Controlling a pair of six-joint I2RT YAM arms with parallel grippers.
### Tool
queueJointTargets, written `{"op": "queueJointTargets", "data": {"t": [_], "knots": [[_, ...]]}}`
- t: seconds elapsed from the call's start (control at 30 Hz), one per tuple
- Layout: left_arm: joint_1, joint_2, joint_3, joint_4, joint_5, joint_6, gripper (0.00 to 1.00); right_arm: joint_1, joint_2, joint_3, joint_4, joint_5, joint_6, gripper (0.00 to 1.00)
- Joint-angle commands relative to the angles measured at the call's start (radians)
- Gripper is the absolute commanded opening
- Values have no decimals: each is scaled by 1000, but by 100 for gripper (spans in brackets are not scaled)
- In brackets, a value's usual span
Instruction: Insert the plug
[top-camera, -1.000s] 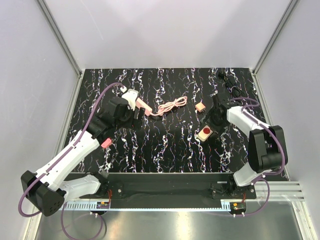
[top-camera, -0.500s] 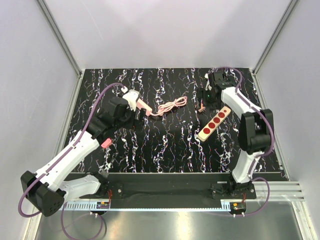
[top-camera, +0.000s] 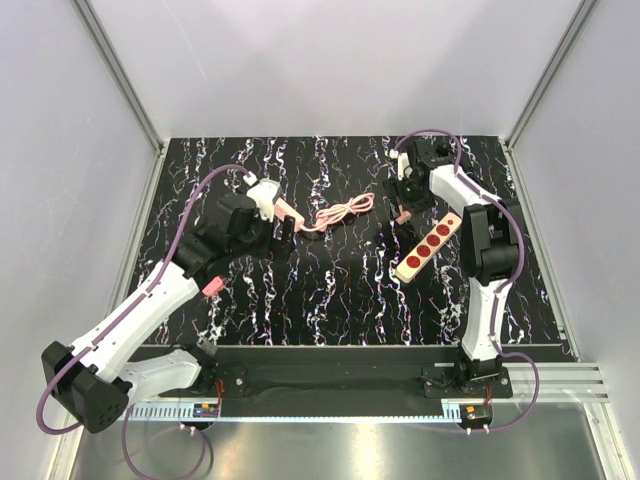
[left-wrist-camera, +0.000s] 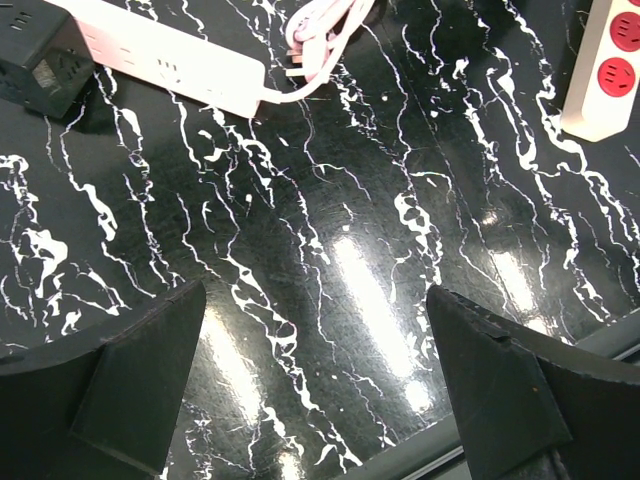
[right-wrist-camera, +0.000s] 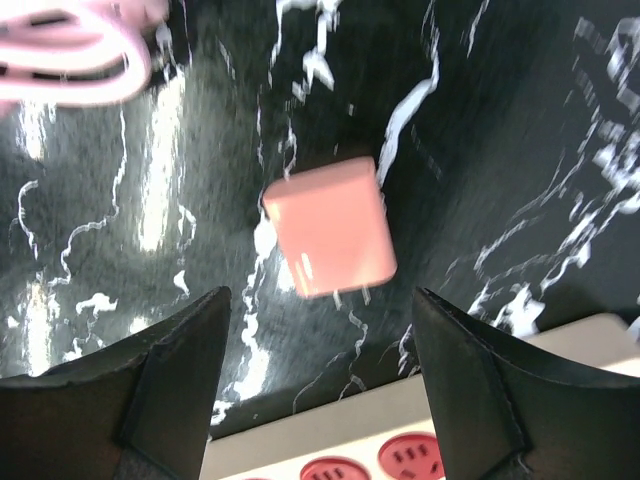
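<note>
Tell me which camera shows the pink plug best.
Right wrist view: the pink plug sits large and central. The top view shows only a pink speck by the right gripper; the left wrist view misses it.

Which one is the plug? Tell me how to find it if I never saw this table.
Find the black marbled table, then the long power strip with red sockets on its right side. Beside the strip's far end, to the left, lies the plug. It is the only small pink square block; the pink cable nearby is a long looped cord.
</note>
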Motion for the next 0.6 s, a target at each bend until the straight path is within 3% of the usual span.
{"op": "queueJointTargets", "data": {"t": [0.0,0.43,0.47,0.5,0.57], "knots": [[-3,-6,-6,52,32,-10,97,3,30,81,8,-11,-64,79],[-3,11,-6,60,35,-43,95,3,174,235,-35,-3,-53,72],[-3,11,-7,60,35,-46,94,3,178,239,-35,2,-53,69],[-3,10,-9,60,35,-48,94,3,185,244,-35,3,-52,58],[-3,8,-10,63,52,-52,93,1,195,258,-35,-5,-46,47]]}}
